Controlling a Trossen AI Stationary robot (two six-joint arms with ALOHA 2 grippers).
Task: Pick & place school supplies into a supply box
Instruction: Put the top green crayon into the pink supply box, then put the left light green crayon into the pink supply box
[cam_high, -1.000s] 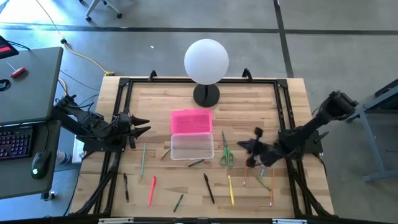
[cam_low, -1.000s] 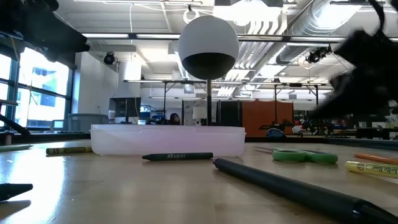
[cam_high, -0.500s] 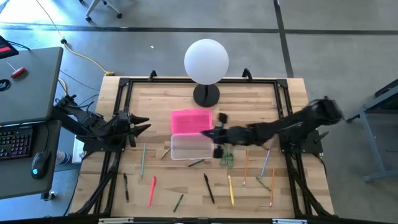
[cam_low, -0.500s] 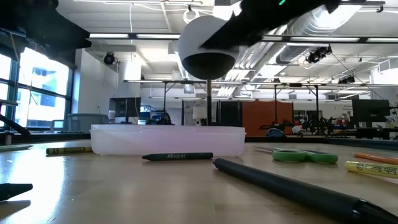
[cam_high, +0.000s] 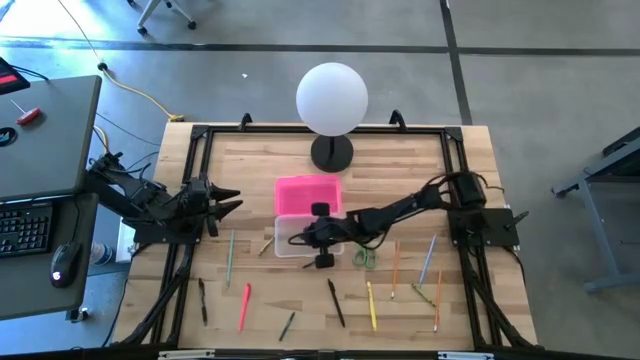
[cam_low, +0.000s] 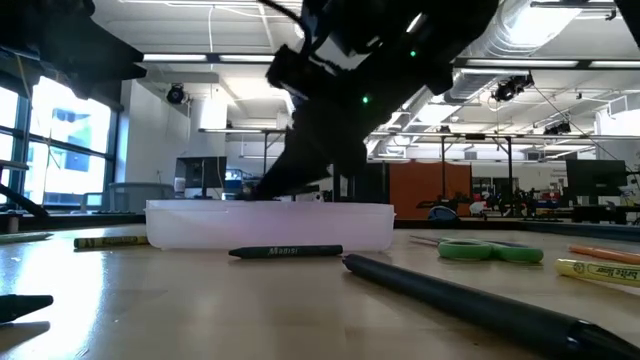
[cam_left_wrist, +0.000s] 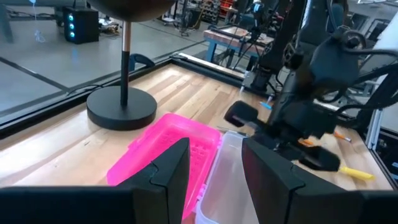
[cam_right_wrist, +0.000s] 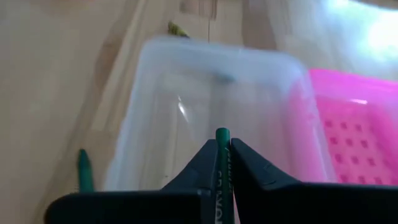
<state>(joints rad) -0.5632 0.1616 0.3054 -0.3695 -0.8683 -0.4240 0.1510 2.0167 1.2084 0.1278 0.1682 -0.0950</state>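
The clear supply box (cam_high: 308, 240) stands open at mid-table, its pink lid (cam_high: 307, 194) lying flat against its far side. My right gripper (cam_high: 306, 237) reaches in from the table's right and hangs over the box (cam_right_wrist: 205, 106), shut on a green pencil (cam_right_wrist: 222, 163). In the low view it dips to the box rim (cam_low: 290, 182). Green-handled scissors (cam_high: 365, 257) lie on the wood right of the box. Pens and pencils lie scattered along the near half, such as a green one (cam_high: 229, 257) and a black one (cam_high: 336, 302). My left gripper (cam_high: 232, 204) waits open at the table's left. My right gripper pinches the green pencil between its two fingers. The pencil lies along the fingers, and its flat end (cam_right_wrist: 222, 133) sticks out just past the fingertips. The fingers slant down from the table's right. The pencil is lifted clear, above the inside of the clear box.
A white globe lamp (cam_high: 332, 98) on a black base (cam_high: 332, 153) stands beyond the pink lid. Red (cam_high: 244, 305), yellow (cam_high: 372, 305), orange (cam_high: 395, 268) and blue (cam_high: 427, 260) pens lie near the table's near edge. A black frame (cam_high: 200, 135) rims the table.
My right arm has swept from the pens at the table's right toward the left, past the scissors, and come down over the clear box. The orange and blue pens it had covered now show. My left arm has kept still.
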